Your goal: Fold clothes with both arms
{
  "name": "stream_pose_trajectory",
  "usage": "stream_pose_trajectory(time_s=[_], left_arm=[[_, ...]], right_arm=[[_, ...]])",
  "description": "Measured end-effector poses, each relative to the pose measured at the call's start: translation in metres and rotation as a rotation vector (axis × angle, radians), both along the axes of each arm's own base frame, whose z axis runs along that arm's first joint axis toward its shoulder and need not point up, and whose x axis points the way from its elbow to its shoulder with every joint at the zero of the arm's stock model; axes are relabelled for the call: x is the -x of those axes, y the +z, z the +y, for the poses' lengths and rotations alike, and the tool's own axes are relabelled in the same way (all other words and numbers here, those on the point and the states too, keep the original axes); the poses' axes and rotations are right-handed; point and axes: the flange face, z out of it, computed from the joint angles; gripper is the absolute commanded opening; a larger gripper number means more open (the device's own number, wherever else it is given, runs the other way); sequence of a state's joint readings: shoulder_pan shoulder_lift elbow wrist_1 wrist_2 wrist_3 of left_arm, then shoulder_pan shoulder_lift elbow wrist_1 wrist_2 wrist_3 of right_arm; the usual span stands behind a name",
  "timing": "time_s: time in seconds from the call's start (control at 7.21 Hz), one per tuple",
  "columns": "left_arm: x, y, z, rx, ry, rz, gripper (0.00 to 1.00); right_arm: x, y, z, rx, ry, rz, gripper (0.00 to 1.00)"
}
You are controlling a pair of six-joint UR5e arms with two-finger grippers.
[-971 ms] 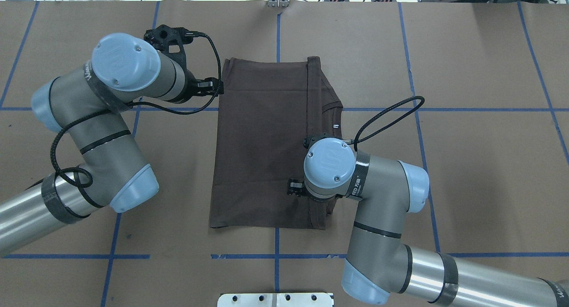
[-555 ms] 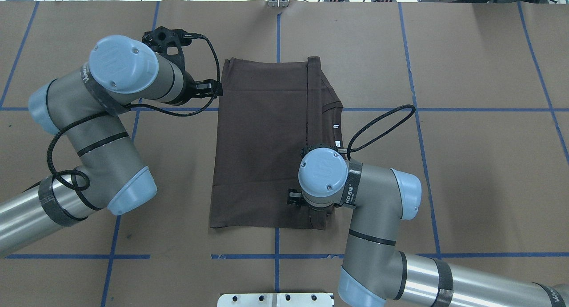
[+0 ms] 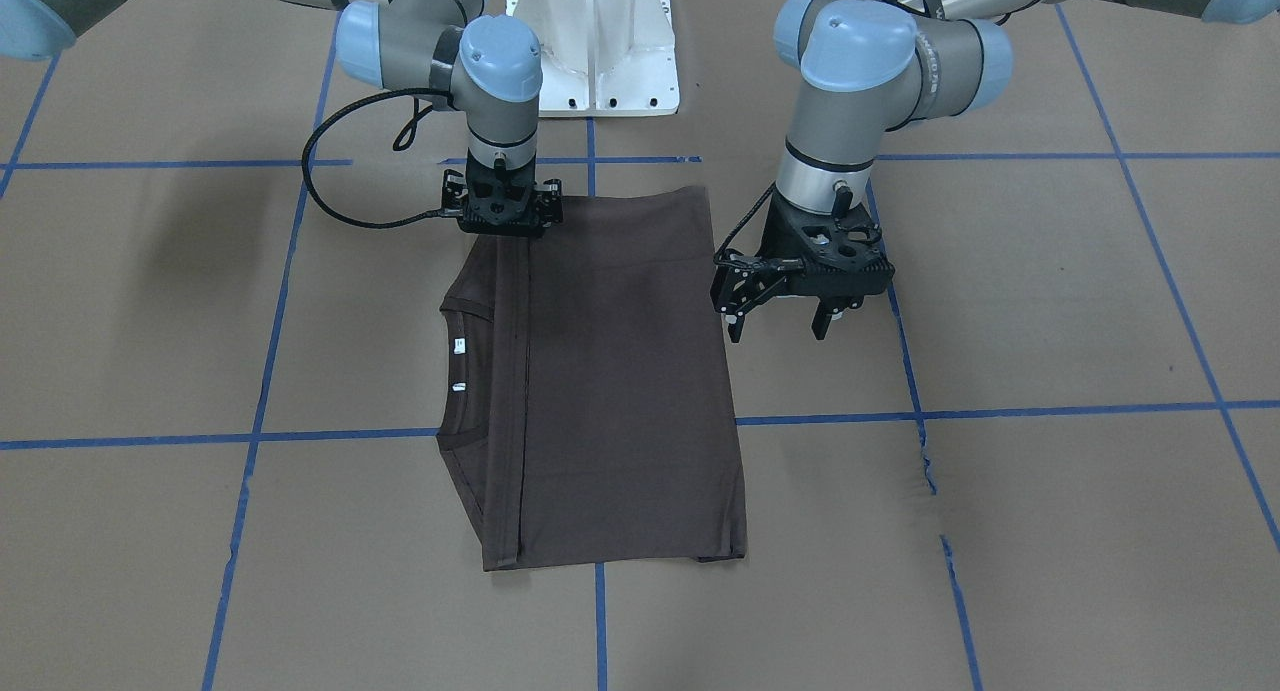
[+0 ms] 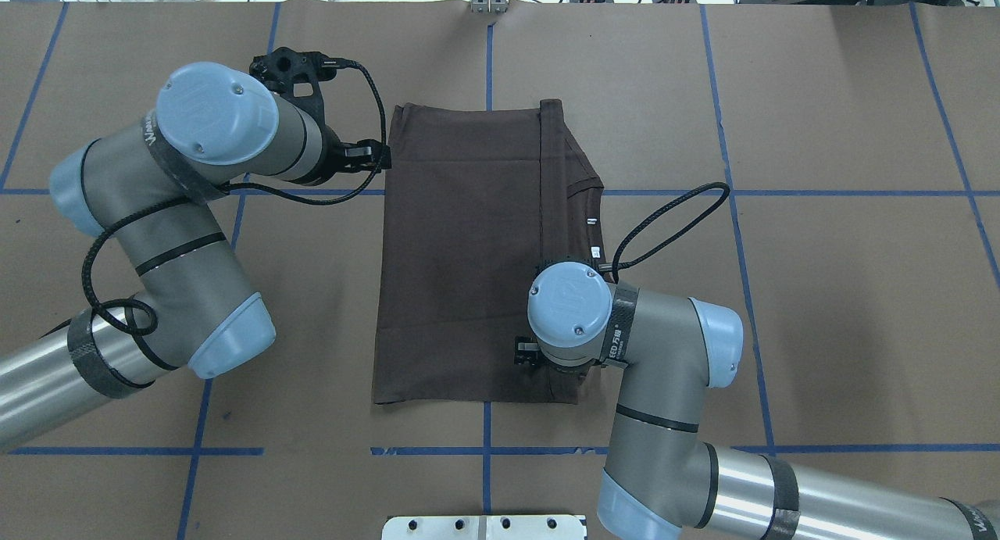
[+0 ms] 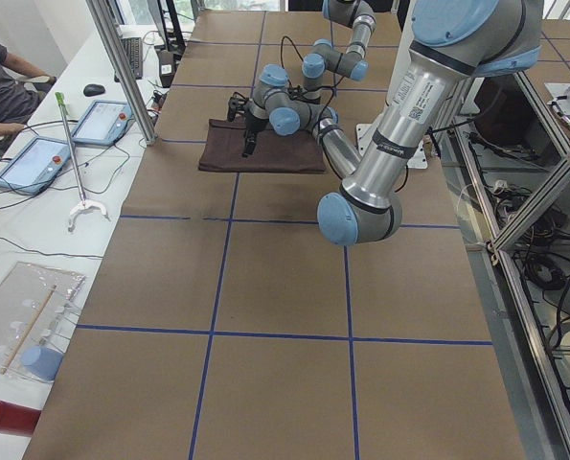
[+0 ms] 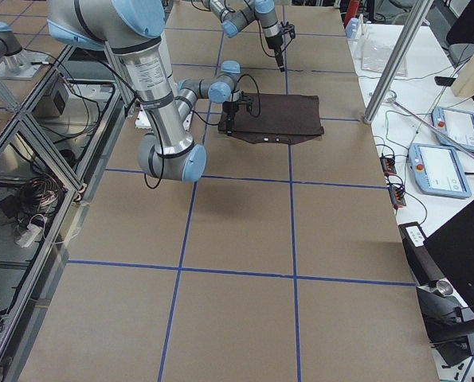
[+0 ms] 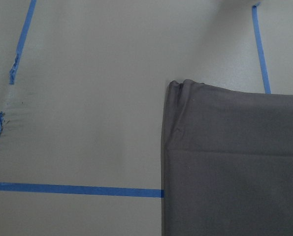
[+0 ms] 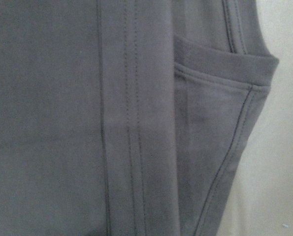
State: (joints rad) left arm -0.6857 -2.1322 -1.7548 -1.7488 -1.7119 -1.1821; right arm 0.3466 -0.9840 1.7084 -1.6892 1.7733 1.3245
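The dark brown T-shirt (image 4: 461,251) lies flat and folded lengthwise on the table, its collar (image 4: 587,212) at the right fold; it also shows in the front view (image 3: 610,371). My left gripper (image 3: 778,329) is open and empty, hovering just off the shirt's left edge near the far corner (image 4: 376,155). Its wrist view shows that shirt corner (image 7: 185,93). My right gripper (image 3: 505,231) points straight down onto the shirt's near hem by the folded strip (image 4: 525,354). Its fingers are hidden, so I cannot tell if it is open or shut. Its wrist view is filled with fabric (image 8: 87,123).
The white bolted pedestal (image 3: 600,51) stands at the robot's edge of the table. Blue tape lines cross the brown paper cover; the tape is torn (image 3: 925,461) at the left arm's side. Tablets lie on a side bench (image 5: 35,158).
My right arm moved slightly toward the robot over the shirt's near edge. The shirt's near hem shifted a little. My left arm drew back slightly from the shirt.
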Motion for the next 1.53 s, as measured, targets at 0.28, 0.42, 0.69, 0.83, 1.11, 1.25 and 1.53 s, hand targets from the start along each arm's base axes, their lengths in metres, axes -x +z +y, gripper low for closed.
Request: stream_pose_trajectory(time_s=[0.28,0.42,0.69,0.83,1.11,1.25,1.53], left_arm=[[-0.0002,0.0003,-0.0001,0.001,0.0,-0.001,1.0],[-0.0003,0.0006,-0.0002,0.001,0.0,-0.001,1.0],[-0.0007,0.0012,-0.0005,0.003,-0.001,-0.002,1.0],[-0.0011,0.0021,-0.0009,0.004,-0.001,-0.003,1.0],[-0.0015,0.0028,-0.0012,0.004,0.0,-0.004,1.0],[-0.0015,0.0027,-0.0012,0.004,0.0,-0.004,1.0],[-0.0007,0.0011,-0.0005,0.002,-0.001,-0.001,1.0]], right_arm=[[-0.006,-0.0023,-0.0005,-0.003,-0.008,0.014,1.0],[-0.0083,-0.0026,-0.0003,-0.001,-0.011,0.019,1.0],[-0.0093,-0.0003,-0.0004,0.002,-0.013,0.027,1.0],[-0.0089,-0.0006,-0.0006,0.001,-0.014,0.027,1.0],[-0.0072,-0.0043,-0.0008,-0.003,-0.014,0.02,1.0],[-0.0064,-0.0051,-0.0007,-0.004,-0.015,0.018,1.0],[-0.0057,-0.0038,-0.0003,-0.002,-0.018,0.019,1.0]])
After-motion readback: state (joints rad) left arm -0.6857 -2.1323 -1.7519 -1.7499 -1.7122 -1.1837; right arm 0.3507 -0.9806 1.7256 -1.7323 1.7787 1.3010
